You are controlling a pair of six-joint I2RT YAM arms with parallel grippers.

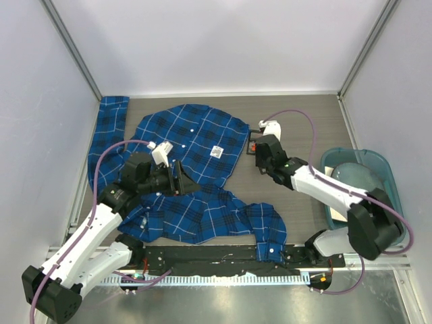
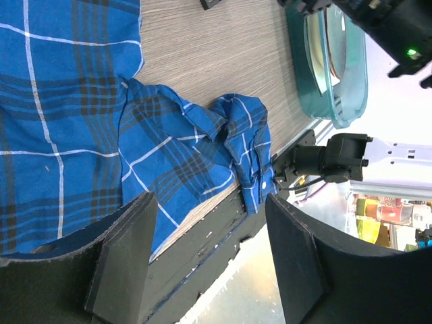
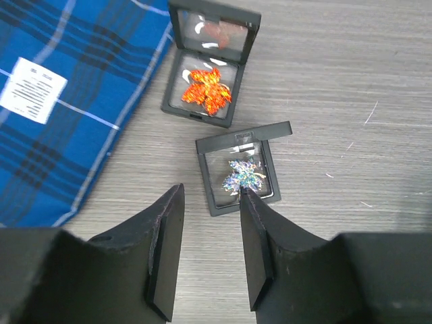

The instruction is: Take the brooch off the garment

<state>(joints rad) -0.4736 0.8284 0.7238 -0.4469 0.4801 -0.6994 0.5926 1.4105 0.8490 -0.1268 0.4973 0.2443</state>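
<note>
- No brooch shows on the blue and navy plaid long-sleeved button shirt (image 1: 196, 138), so the pinned piece seems to be already off, though a fold or an arm could hide one
- Just right of the shirt on the wood-grain table (image 1: 304, 121), a far black display box (image 3: 171, 88) holds an orange leaf-shaped brooch (image 3: 206, 89) and a near black display box (image 3: 205, 177) holds a silvery glittering brooch (image 3: 243, 177)
- The right claw (image 3: 210, 196) hovers at the near box, narrowly parted and empty, one finger right by the silvery brooch
- The left claw (image 1: 181, 179) is spread wide and empty over the shirt
- The shirt lies rumpled at left-centre, with one sleeve far left, the other bunched at the near edge and a white label (image 3: 32, 89) near its right edge
</note>
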